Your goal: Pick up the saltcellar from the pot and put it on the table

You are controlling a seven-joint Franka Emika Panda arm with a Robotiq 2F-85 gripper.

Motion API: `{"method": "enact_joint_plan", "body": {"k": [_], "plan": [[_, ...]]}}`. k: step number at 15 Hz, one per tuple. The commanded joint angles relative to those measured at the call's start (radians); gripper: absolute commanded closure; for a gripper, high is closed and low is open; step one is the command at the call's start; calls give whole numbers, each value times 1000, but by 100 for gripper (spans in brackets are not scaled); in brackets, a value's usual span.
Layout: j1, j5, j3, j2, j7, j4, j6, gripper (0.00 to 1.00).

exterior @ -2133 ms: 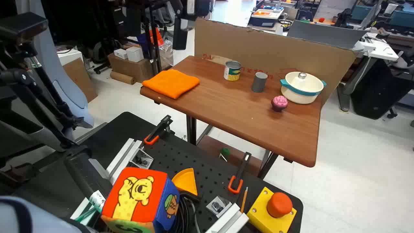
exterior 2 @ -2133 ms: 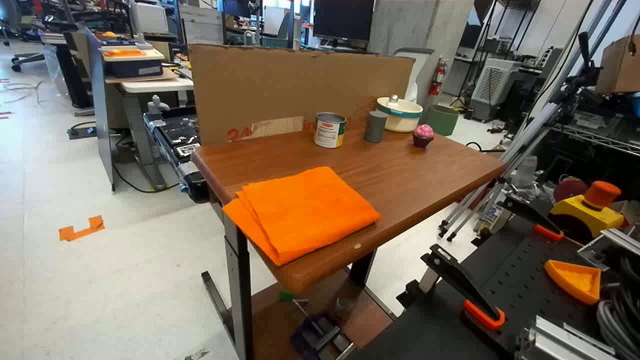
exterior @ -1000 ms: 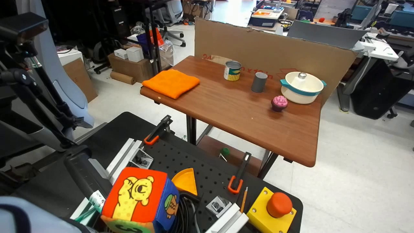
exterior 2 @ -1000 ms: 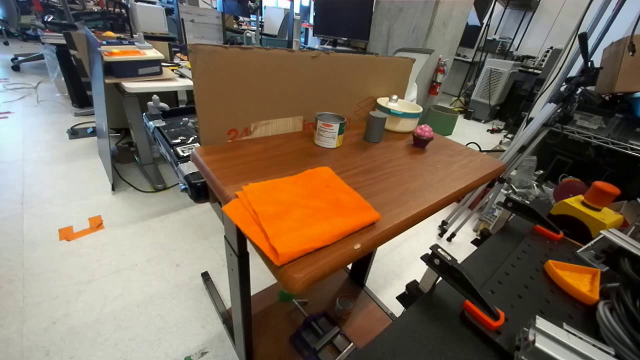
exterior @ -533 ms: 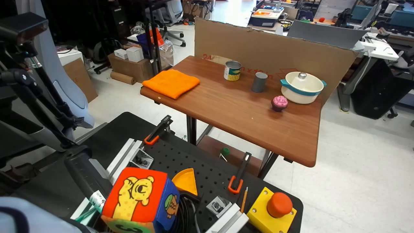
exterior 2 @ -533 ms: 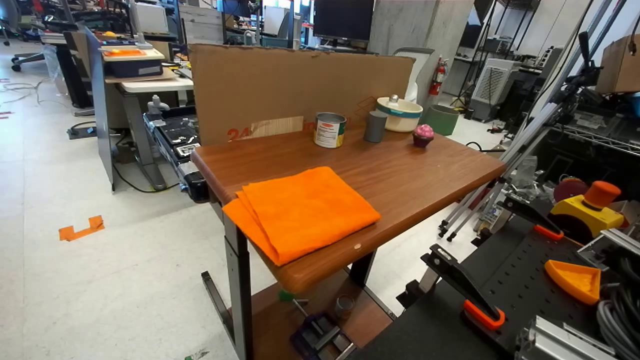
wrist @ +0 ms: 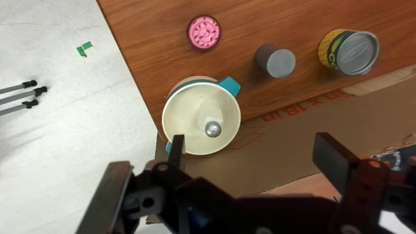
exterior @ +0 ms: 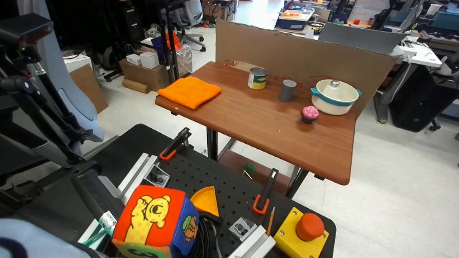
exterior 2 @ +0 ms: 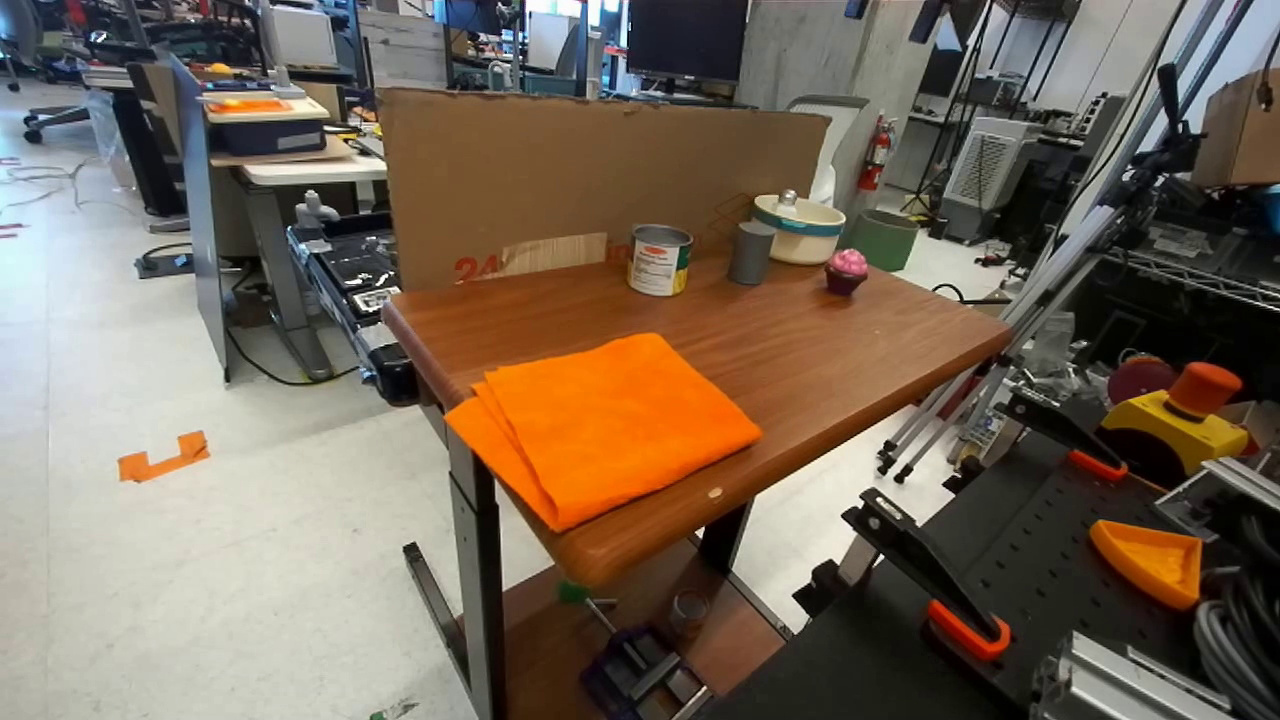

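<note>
Silver caps the saltcellar [wrist: 213, 129] in the pot [wrist: 182, 107] near a corner of the table [wrist: 156, 58] by the cardboard [wrist: 276, 152], so centre the spread pincer [wrist: 249, 143] above it and descend straight without nudging the pot.

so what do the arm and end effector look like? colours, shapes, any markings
End effector: near-black, angular linkages, round fastener heads, a grey bracket with a round hole, two fingers with flat, rectangular dark-grey pads. No cables or lettering I can make out. Arm: the pale blue-grey rounded shape with a dark band in an exterior view may be a link; can't confirm.
</note>
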Motion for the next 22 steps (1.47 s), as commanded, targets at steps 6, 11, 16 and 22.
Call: {"method": "enact_joint_plan", "body": {"k": [6,11,16,22], "plan": [[-45,4,12,296,56,290,-47,0],[-42,-3,12,416,111,389,-50,0],[-35,-11,14,513,152,471,-80,0],[-28,-19,10,597,197,555,-124,0]]}}
